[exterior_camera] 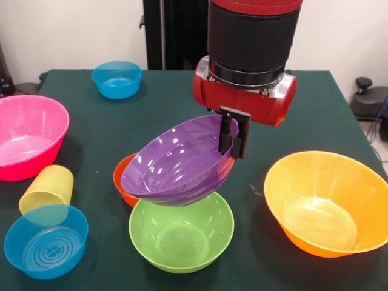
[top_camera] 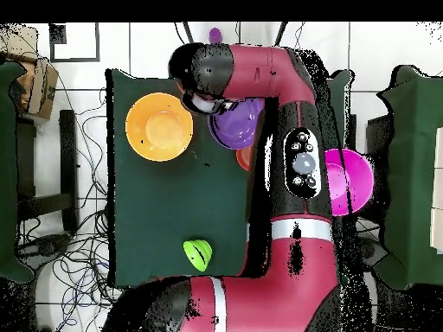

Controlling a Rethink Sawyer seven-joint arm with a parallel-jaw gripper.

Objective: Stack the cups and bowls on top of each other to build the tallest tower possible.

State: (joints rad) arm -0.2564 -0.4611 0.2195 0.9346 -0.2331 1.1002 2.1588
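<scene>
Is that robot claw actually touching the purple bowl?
Touching. In the front view the gripper has its jaws closed over the rim of the purple bowl, one inside and one outside, holding it tilted above the lime green bowl.

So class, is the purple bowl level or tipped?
Tipped: the purple bowl hangs slanted from the hand gripping its raised rim, above the green bowl.

The purple bowl (exterior_camera: 179,167), lime green bowl (exterior_camera: 181,233) and orange bowl (exterior_camera: 327,203) look like glossy translucent plastic; the yellow tumbler (exterior_camera: 47,188) is finely ribbed; the table (exterior_camera: 91,130) cover looks matt green cloth.
</scene>
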